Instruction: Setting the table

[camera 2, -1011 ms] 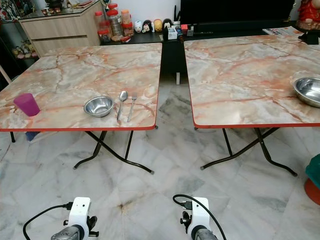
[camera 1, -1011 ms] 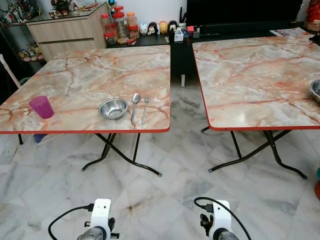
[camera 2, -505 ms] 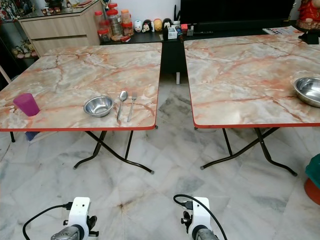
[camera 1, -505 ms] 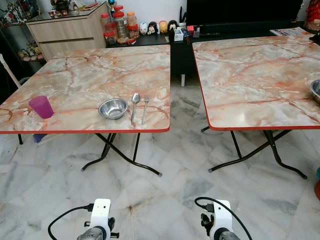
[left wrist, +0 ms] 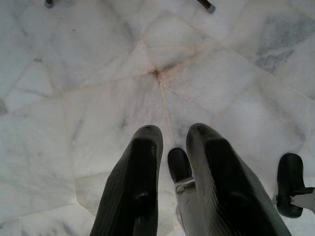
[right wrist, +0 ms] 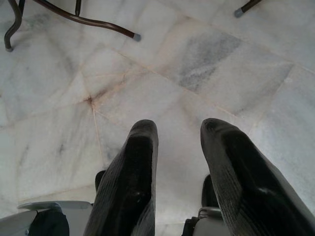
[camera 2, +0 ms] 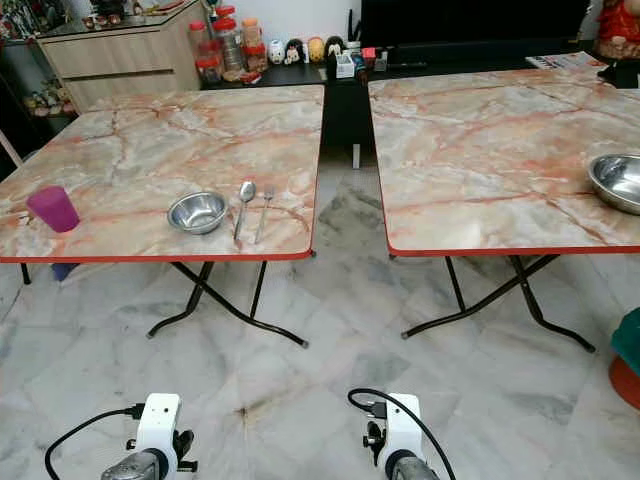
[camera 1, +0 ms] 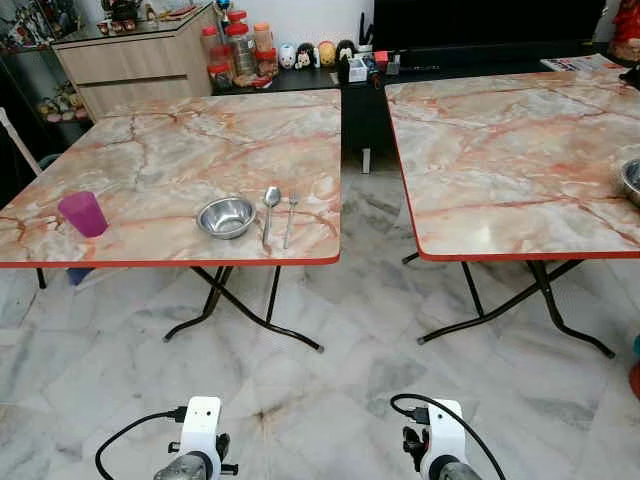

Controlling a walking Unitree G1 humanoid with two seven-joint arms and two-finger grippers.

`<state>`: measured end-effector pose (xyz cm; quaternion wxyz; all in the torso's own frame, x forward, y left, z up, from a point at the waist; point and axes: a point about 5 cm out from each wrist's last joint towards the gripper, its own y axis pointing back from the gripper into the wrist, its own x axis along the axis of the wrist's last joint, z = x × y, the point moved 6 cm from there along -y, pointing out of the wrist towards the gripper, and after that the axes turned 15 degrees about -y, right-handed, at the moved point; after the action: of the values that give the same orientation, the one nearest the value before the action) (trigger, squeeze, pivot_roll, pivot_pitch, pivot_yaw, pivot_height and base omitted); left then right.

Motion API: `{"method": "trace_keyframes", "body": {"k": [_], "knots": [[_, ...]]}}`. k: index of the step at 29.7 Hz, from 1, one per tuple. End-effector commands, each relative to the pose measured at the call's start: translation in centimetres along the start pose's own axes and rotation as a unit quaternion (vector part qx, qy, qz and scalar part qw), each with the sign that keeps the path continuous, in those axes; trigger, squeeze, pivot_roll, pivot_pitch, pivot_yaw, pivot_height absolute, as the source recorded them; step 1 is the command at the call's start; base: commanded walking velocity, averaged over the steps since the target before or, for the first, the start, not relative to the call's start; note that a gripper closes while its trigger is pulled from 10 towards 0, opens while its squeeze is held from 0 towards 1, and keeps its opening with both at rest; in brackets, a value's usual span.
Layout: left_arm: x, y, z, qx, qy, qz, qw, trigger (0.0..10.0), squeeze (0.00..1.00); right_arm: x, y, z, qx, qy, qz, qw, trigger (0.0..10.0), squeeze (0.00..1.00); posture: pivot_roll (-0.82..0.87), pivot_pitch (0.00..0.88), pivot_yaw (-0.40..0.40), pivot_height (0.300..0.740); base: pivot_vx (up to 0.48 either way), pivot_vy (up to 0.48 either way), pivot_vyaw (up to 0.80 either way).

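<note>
Pale marble floor [camera 1: 330, 370] is being faced, with two marble-patterned worktops standing side by side ahead. On the left worktop [camera 1: 190, 150] a small steel bowl [camera 1: 225, 216] is being kept near the front edge, with a spoon [camera 1: 269, 209] and a fork [camera 1: 290, 215] laid just beside it and a purple cup [camera 1: 82, 213] well apart at the left. A larger steel bowl [camera 2: 617, 181] is being carried by the right worktop [camera 2: 490, 140]. The left pincer [left wrist: 170, 147] and right pincer [right wrist: 179, 142] are being hung low over the floor, both released, nothing being grasped.
</note>
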<state>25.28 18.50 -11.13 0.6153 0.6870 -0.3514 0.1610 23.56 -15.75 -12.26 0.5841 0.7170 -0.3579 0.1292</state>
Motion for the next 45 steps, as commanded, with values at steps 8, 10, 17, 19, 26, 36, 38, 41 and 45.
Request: {"method": "trace_keyframes", "body": {"k": [8,10,17,19,26,36,38,41,45], "knots": [[0.2,0.0,-0.8,0.010,0.003,0.003,1.000,10.0,0.00,0.2,-0.1,-0.7,0.007,-0.004,0.006,1.000,10.0,0.00,0.00,0.000,0.092,0.740,0.000,0.480,0.00],[0.3,0.0,-0.8,0.010,0.003,0.004,1.000,10.0,0.00,0.3,-0.1,-0.7,0.008,-0.004,0.007,1.000,10.0,0.00,0.00,0.000,0.092,0.740,0.000,0.480,0.00],[1.4,-0.2,-1.1,0.014,-0.004,0.021,1.000,10.0,0.00,0.5,-0.2,-0.9,0.010,-0.004,0.009,1.000,10.0,0.00,0.00,0.000,0.092,0.740,0.000,0.109,0.00],[2.5,-0.3,-1.3,0.020,0.001,0.040,0.999,10.0,0.00,0.5,-0.2,-0.9,0.010,-0.004,0.010,1.000,10.0,0.00,0.00,0.000,0.092,0.740,0.000,0.000,0.00],[8.4,-0.2,-2.2,0.032,0.015,0.149,0.988,10.0,0.00,0.6,-0.2,-0.9,0.009,-0.006,0.011,1.000,10.0,0.00,0.01,0.000,0.093,0.740,0.000,0.000,0.00],[19.1,2.8,-3.1,0.062,0.017,0.351,0.934,10.0,0.00,0.3,-0.2,-1.3,0.013,-0.002,0.008,1.000,10.0,0.00,0.02,0.000,0.099,0.740,0.000,0.000,0.00],[19.8,3.0,-2.8,0.060,0.015,0.364,0.929,10.0,0.00,0.4,-0.2,-1.4,0.014,-0.002,0.009,1.000,10.0,0.00,0.02,0.000,0.101,0.740,0.000,0.000,0.00],[21.7,3.6,-2.3,0.060,0.015,0.390,0.919,10.0,0.00,0.4,-0.3,-1.4,0.013,-0.004,0.011,1.000,10.0,0.00,0.02,0.000,0.101,0.740,0.384,0.000,0.00],[22.4,3.9,-2.2,0.059,0.020,0.399,0.915,10.0,0.00,0.4,-0.2,-1.4,0.012,-0.004,0.011,1.000,10.0,0.00,0.02,0.000,0.101,0.740,0.432,0.000,0.00]]}}
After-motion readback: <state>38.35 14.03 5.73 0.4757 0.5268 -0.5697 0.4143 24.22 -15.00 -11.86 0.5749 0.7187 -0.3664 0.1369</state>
